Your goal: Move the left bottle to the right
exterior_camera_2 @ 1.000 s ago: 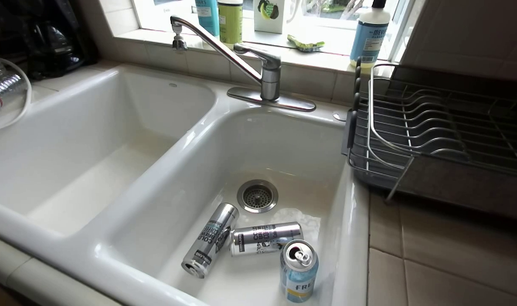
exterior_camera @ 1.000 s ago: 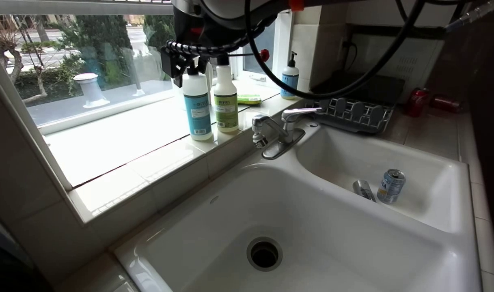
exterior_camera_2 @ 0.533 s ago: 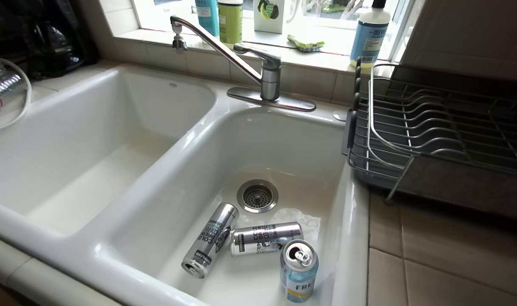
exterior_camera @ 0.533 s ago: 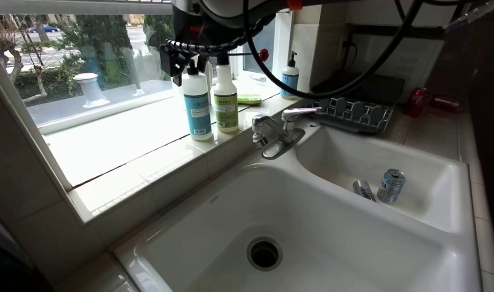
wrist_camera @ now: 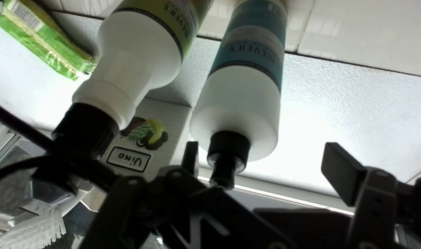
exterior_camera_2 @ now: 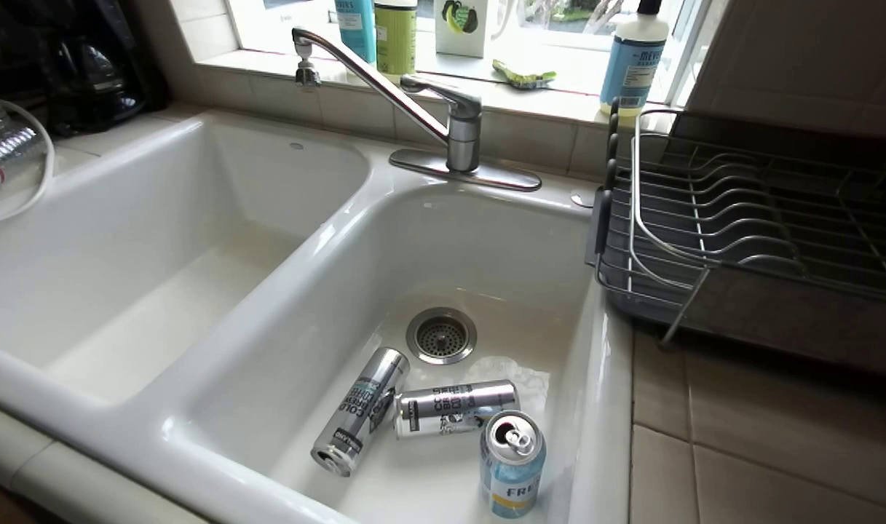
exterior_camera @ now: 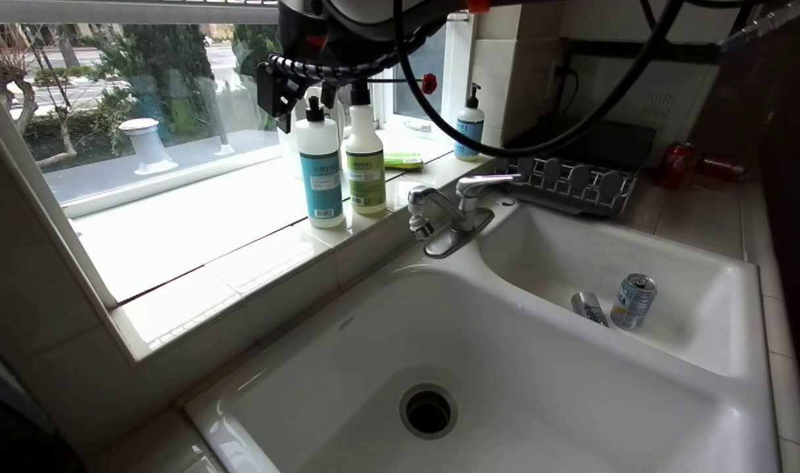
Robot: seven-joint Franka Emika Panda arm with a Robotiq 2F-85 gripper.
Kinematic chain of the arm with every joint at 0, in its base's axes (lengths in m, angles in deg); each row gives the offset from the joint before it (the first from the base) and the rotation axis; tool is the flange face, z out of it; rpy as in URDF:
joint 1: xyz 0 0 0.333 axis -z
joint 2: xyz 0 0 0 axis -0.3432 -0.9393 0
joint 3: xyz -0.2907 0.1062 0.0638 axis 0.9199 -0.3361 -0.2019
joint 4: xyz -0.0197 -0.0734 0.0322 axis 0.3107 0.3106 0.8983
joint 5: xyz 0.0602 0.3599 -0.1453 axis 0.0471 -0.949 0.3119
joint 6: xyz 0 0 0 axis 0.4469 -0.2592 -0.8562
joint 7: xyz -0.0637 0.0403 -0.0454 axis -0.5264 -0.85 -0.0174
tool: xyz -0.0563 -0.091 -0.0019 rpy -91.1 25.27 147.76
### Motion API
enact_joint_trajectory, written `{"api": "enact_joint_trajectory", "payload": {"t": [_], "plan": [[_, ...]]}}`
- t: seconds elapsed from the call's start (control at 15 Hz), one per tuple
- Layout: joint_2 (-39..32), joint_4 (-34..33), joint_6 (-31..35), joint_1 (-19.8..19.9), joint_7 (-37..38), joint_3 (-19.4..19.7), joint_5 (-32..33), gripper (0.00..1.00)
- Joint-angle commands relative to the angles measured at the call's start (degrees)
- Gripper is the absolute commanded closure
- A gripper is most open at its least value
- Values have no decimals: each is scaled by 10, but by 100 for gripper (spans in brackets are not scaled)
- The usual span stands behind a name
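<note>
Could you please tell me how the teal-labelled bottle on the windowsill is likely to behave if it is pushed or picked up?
The teal-labelled bottle stands tall and narrow, so a push high up would probably tip it. Its rounded sides suggest it could roll if it fell. Its smooth-looking body might slip in a loose grip.

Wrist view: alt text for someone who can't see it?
Open gripper at the top of a white, teal-labelled bottle, not gripping it. Left in the picture: a yellow-green-labelled bottle and a green packet.
</note>
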Motion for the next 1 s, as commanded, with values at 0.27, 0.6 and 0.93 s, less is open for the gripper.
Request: {"api": "enact_joint_trajectory", "payload": {"t": [0.27,0.6,0.93], "plan": [[-13,-15,15,-22,84,24,35,3],[-9,-12,11,-30,141,36,51,25],[-9,-11,11,-35,160,40,59,62]]}}
